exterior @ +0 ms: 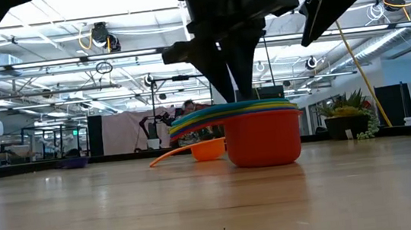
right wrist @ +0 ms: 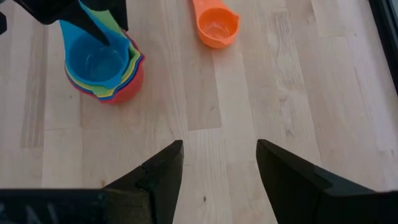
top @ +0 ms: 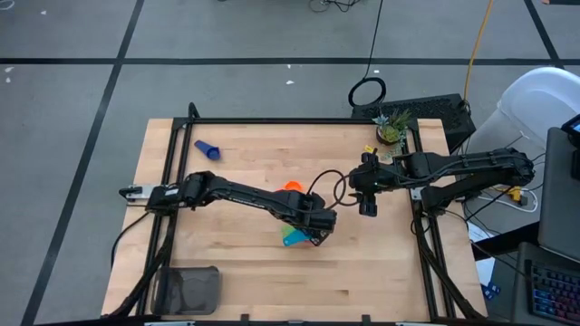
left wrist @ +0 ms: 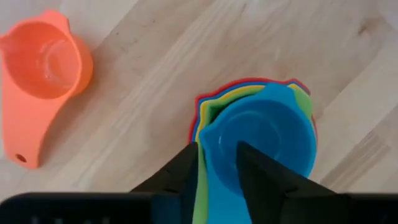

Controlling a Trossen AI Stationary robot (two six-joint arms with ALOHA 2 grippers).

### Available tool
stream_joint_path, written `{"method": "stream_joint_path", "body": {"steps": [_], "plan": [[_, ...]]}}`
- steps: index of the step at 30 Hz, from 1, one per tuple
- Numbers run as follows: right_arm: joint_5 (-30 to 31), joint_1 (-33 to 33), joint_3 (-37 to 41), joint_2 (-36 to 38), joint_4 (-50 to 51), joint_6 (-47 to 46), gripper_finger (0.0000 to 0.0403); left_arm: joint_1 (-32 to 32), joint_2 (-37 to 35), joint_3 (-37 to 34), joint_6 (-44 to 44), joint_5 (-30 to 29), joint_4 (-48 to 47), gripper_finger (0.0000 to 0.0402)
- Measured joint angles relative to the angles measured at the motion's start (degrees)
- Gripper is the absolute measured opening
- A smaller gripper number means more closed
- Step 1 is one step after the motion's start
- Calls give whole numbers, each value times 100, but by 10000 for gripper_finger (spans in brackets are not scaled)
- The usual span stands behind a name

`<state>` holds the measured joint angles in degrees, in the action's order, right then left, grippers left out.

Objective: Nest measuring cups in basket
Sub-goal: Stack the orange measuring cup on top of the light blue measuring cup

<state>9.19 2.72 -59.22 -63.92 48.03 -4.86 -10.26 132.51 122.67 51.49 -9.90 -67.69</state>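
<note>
Left arm stretched across mid-table, left gripper (left wrist: pixel 217 171) opening over the nested cup stack; orange cup (left wrist: pixel 40 78) lies nearby; right gripper (right wrist: pixel 217 165) hovers, fingers apart.

A nested stack of cups (right wrist: pixel 104 65) sat upright mid-table, red outermost, then green and yellow rims, light blue (left wrist: pixel 264 143) innermost. My left pincer (left wrist: pixel 217 168) was open over the light blue cup. An orange cup (right wrist: pixel 216 26) stood just beside the stack. A blue cup (top: pixel 207 149) lay far left. The dark basket (top: pixel 190 290) stood at the near left corner.
</note>
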Motion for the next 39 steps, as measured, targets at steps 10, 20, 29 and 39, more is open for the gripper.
{"method": "stream_joint_path", "body": {"steps": [10,20,29,39], "plan": [[322,-2,0,0,22,112,196,-2,-39,0,-601,74,-557,137],[448,-13,0,0,17,-86,196,347,-467,9,-2075,-741,-1107,120],[429,-13,2,0,99,-518,196,946,-470,-423,-2984,-612,-729,120],[591,-13,2,0,97,-601,196,1163,-466,-1369,-3306,-56,544,119]]}}
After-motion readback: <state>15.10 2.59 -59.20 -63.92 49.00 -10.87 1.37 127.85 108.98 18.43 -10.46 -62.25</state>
